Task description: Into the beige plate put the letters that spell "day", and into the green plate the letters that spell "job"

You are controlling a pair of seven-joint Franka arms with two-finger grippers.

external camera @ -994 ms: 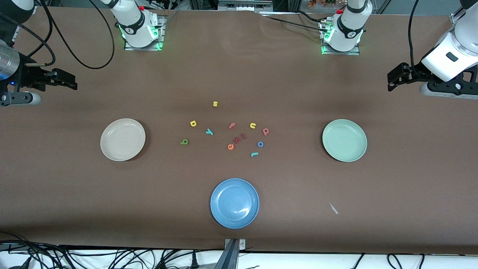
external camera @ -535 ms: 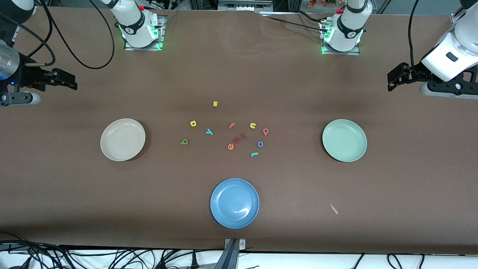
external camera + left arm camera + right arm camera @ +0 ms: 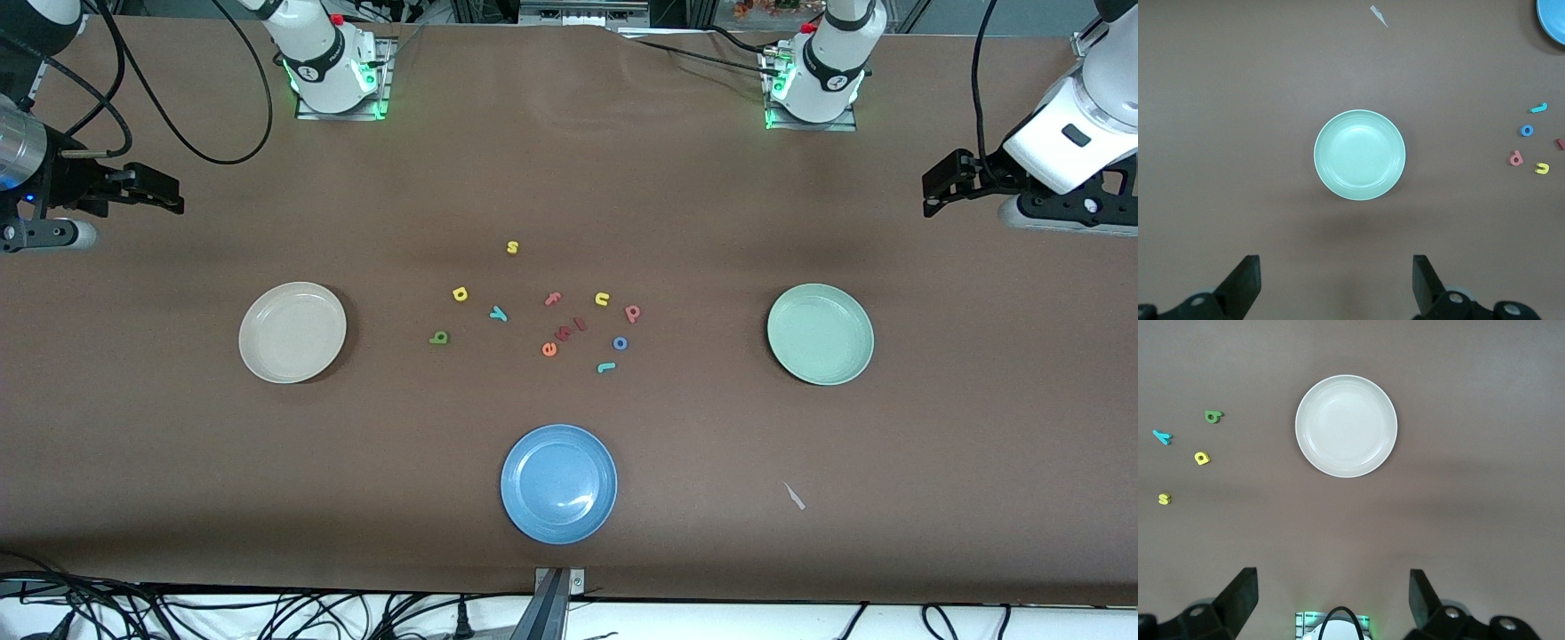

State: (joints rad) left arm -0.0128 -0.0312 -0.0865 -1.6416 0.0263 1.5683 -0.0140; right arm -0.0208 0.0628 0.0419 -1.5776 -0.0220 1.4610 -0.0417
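At table centre, small foam letters (image 3: pixel 548 316) lie scattered between the round cream-beige plate (image 3: pixel 292 332) and round mint-green plate (image 3: pixel 820 333); a round blue plate (image 3: pixel 558 483) sits nearer the camera. Left gripper (image 3: pixel 1336 287) and right gripper (image 3: pixel 1331 600) wait, jaws wide, empty.

The table (image 3: pixel 178 462) is plain brown. On it sit a cream-beige plate (image 3: pixel 292 332), a pale mint-green plate (image 3: pixel 820 334) and a blue plate (image 3: pixel 558 483), all unpatterned. The letters are dark green (image 3: pixel 439 338), yellow (image 3: pixel 460 294), teal (image 3: pixel 498 313), teal (image 3: pixel 606 366), blue (image 3: pixel 621 343) and pinkish-red (image 3: pixel 632 312).
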